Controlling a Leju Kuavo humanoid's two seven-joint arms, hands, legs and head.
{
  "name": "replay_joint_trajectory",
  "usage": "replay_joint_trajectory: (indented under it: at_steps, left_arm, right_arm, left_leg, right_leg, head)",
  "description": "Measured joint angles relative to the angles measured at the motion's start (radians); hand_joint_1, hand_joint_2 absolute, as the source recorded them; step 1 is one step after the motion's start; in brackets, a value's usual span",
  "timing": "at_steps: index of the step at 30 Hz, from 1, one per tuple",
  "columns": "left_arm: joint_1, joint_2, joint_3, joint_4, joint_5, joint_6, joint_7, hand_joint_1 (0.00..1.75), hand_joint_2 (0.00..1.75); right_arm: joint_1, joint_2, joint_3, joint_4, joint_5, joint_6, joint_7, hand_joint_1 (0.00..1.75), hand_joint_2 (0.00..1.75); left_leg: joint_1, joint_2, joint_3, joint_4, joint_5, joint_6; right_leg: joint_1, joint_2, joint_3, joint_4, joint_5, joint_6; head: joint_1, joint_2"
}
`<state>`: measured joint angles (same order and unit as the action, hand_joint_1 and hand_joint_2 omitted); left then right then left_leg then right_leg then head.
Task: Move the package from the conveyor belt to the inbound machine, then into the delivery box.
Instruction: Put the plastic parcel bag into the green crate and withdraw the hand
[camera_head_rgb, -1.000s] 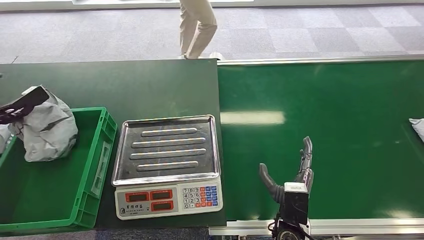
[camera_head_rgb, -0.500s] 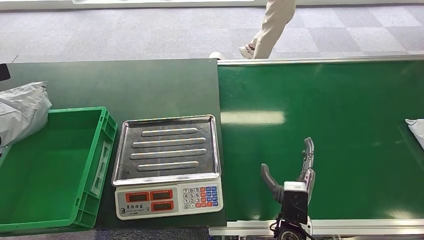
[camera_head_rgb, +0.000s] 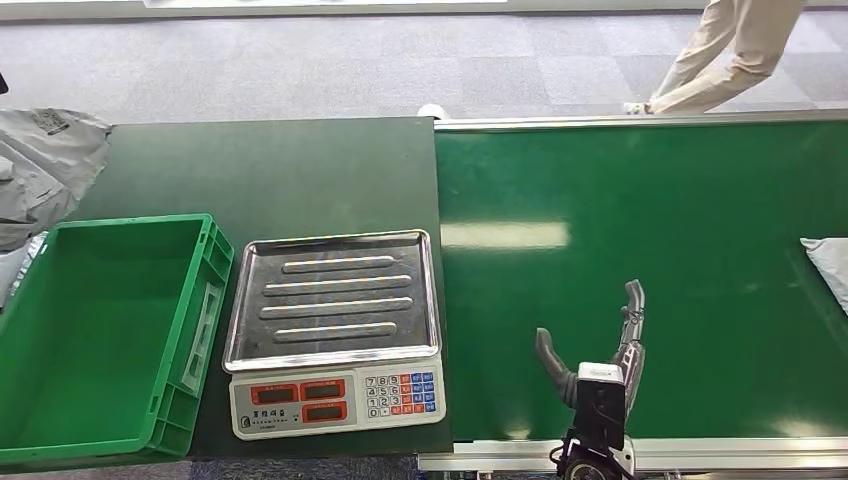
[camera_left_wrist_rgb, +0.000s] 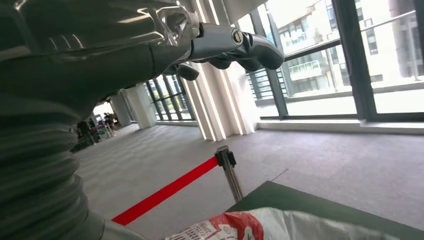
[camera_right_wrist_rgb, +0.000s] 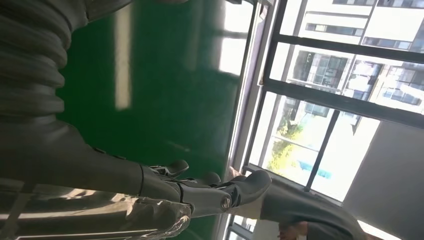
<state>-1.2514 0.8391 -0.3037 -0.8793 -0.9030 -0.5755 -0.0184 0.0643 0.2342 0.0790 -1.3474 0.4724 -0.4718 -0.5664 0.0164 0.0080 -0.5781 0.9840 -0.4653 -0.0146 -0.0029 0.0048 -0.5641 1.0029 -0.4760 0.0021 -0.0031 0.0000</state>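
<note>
A grey package (camera_head_rgb: 45, 165) sits at the far left, beyond the empty green delivery box (camera_head_rgb: 110, 330). In the left wrist view my left hand (camera_left_wrist_rgb: 225, 47) has its fingers stretched out, with a red-printed package (camera_left_wrist_rgb: 240, 227) near it; whether it holds anything is unclear. The scale (camera_head_rgb: 335, 300) stands bare between the box and the conveyor belt (camera_head_rgb: 640, 210). My right hand (camera_head_rgb: 600, 345) hovers open over the belt's near edge, also seen from the wrist (camera_right_wrist_rgb: 200, 192). Another pale package (camera_head_rgb: 828, 265) lies on the belt at its right edge, well away from my right hand.
A person (camera_head_rgb: 740, 50) walks on the carpet beyond the belt's far right. A silvery bag (camera_head_rgb: 15, 270) shows beside the box's left wall. The dark table (camera_head_rgb: 270, 170) extends behind the scale.
The grey package went from over the box up and left, out past its rim. My right hand drifted slightly right. The belt package came further in. The person walked right.
</note>
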Motion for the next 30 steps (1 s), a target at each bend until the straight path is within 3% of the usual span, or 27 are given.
replay_joint_trajectory:
  at_steps: [5, 16, 23, 27, 30]
  left_arm:
    - [-0.036, 0.049, -0.095, -0.049, 0.039, -0.05, -0.011, 0.0, 1.75]
    - [-0.081, 0.087, -0.188, -0.075, 0.051, -0.07, -0.016, 0.0, 1.75]
    - [-0.208, 0.114, -0.378, -0.05, 0.01, -0.115, -0.025, 0.0, 1.75]
    - [-0.286, 0.114, -0.497, 0.007, -0.001, -0.086, -0.023, 0.0, 1.75]
    - [-0.297, 0.109, -0.539, 0.056, 0.003, 0.021, 0.036, 0.0, 1.75]
  right_arm:
    - [-0.001, 0.0, -0.011, 0.004, -0.014, -0.001, -0.011, 0.0, 1.75]
    - [-0.002, 0.0, -0.023, 0.012, -0.023, -0.002, -0.018, 0.0, 1.75]
    - [-0.008, 0.0, -0.029, 0.026, -0.049, -0.009, -0.039, 0.0, 1.75]
    - [-0.011, 0.003, -0.034, 0.033, -0.05, -0.008, -0.042, 0.0, 1.75]
    - [-0.013, 0.005, -0.036, 0.036, -0.042, -0.007, -0.042, 0.0, 1.75]
  left_leg:
    - [0.0, -0.001, 0.0, 0.0, 0.0, 0.0]
    - [0.0, -0.001, 0.0, 0.0, 0.0, 0.0]
    - [0.0, -0.001, 0.0, 0.0, 0.0, 0.0]
    - [0.0, -0.001, 0.0, 0.0, 0.0, 0.0]
    - [0.0, -0.001, 0.0, 0.0, 0.0, 0.0]
  right_leg:
    - [0.0, 0.0, 0.0, 0.0, 0.0, 0.0]
    - [0.0, -0.001, 0.001, 0.0, 0.0, 0.0]
    - [0.0, -0.001, 0.001, 0.0, 0.0, 0.0]
    - [0.0, -0.001, 0.001, 0.0, 0.0, 0.0]
    - [0.0, -0.001, 0.001, 0.0, 0.0, 0.0]
  head:
    - [0.0, 0.0]
    - [0.0, 0.0]
    - [0.0, 0.0]
    - [0.0, 0.0]
    - [0.0, 0.0]
